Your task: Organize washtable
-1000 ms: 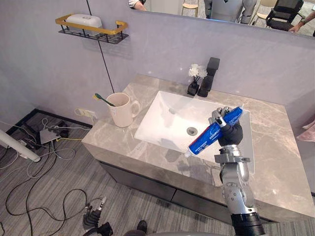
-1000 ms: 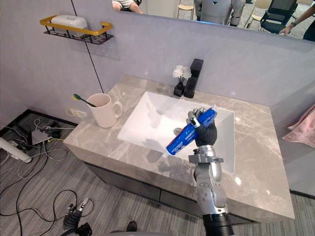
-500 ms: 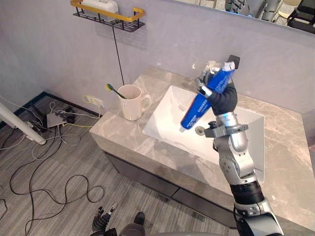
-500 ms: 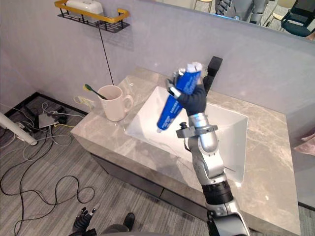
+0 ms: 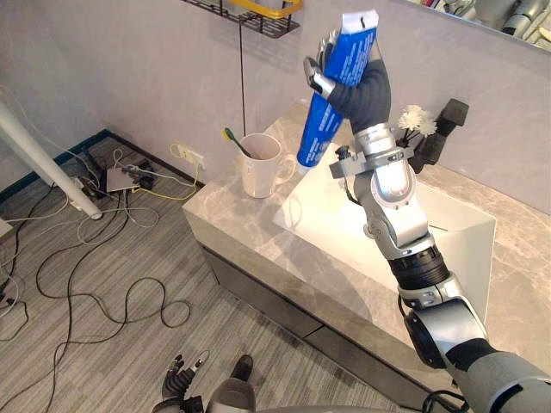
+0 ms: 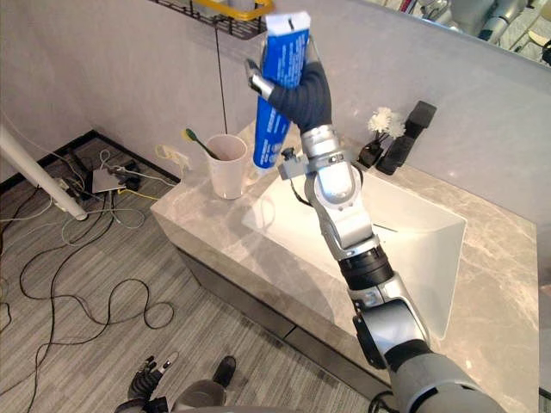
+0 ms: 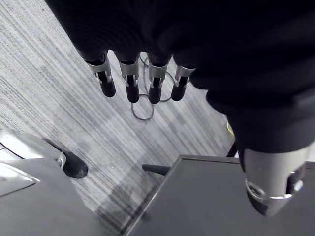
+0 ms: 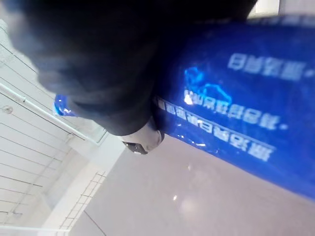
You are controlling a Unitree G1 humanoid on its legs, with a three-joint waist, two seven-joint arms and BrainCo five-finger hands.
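Observation:
My right hand (image 5: pixel 364 84) is raised high and shut on a blue toothpaste tube (image 5: pixel 315 131), which also shows in the right wrist view (image 8: pixel 236 93). The tube hangs tilted, cap end down, just right of and above a cream mug (image 5: pixel 261 169) that holds a green toothbrush (image 5: pixel 234 143). The mug stands at the left end of the grey marble washtable (image 5: pixel 250 231). Down by the floor at the lower left, my left hand (image 5: pixel 179 384) hangs with its fingers (image 7: pixel 130 81) straight and nothing in them.
A white sink (image 5: pixel 430 237) is set in the middle of the washtable. Behind it stand a black faucet (image 5: pixel 441 131) and a small white flower (image 5: pixel 411 117). A black and gold wall shelf (image 5: pixel 258 12) hangs above. A white pole (image 5: pixel 43 155) and a power strip (image 5: pixel 125 176) with cables lie on the floor at left.
My right arm has lifted the toothpaste tube from over the sink up and leftward toward the mug. The camera has also swung, shifting the whole scene right.

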